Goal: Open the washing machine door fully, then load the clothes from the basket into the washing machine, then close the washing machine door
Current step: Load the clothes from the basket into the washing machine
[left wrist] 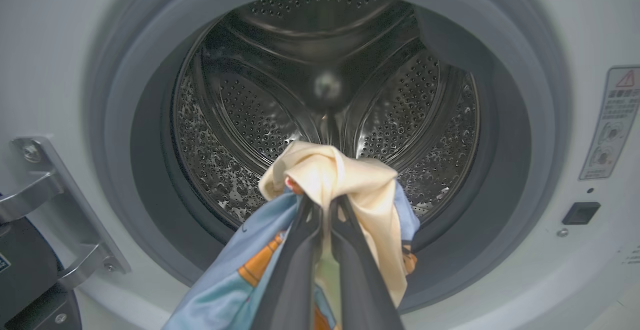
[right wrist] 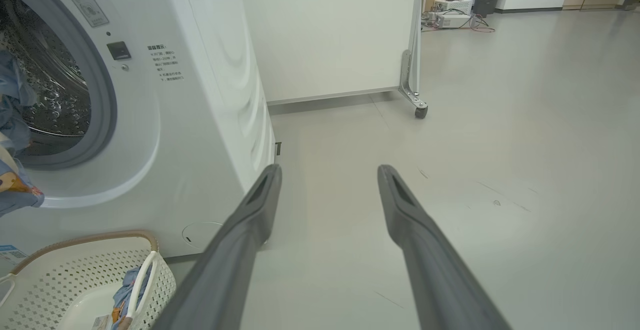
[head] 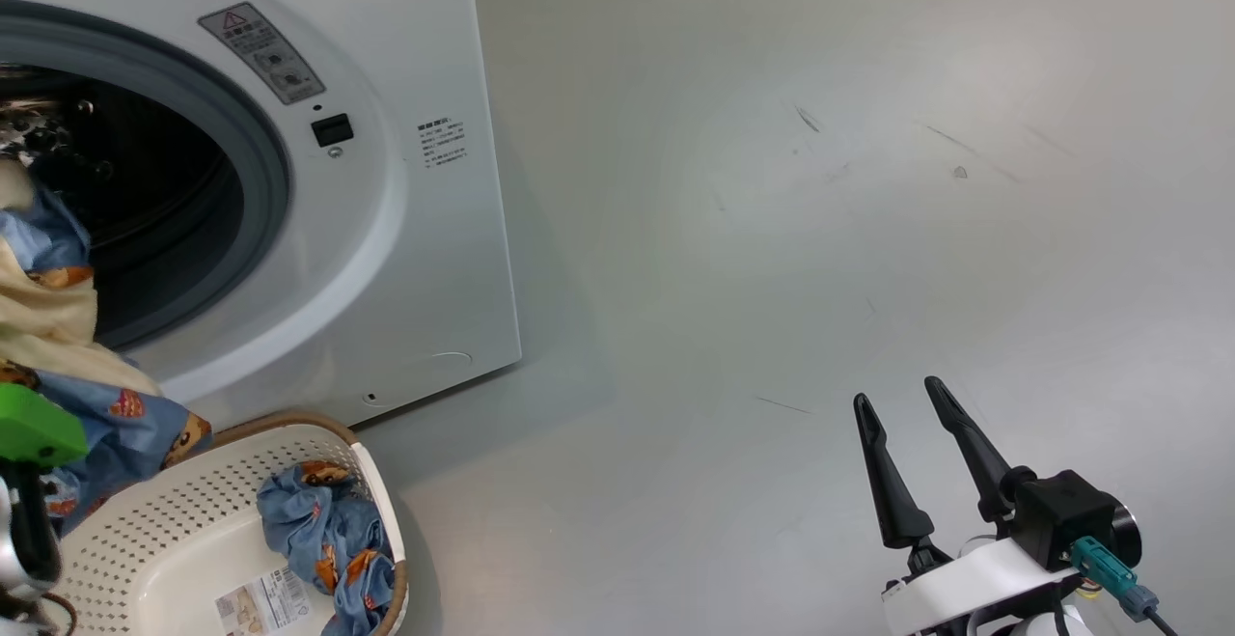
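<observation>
The left gripper (left wrist: 326,205) pinches soft, light clothes (left wrist: 325,170) before the drum (left wrist: 240,104), tails drooping toward 6 o'clock. Another piece (head: 328,530) lies at the basket's (head: 145,530) 3 o'clock. Limp cloth will likely snag, so grab gathered folds; the right gripper (head: 897,395) gapes wide, empty.

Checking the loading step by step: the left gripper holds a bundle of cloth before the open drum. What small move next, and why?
Probably push the left gripper forward, deeper into the drum, before opening. It is shut on the clothes, a cream piece and blue fabric, at the grey ring, and blue fabric hangs outside the opening; released here, it might slide out.
</observation>
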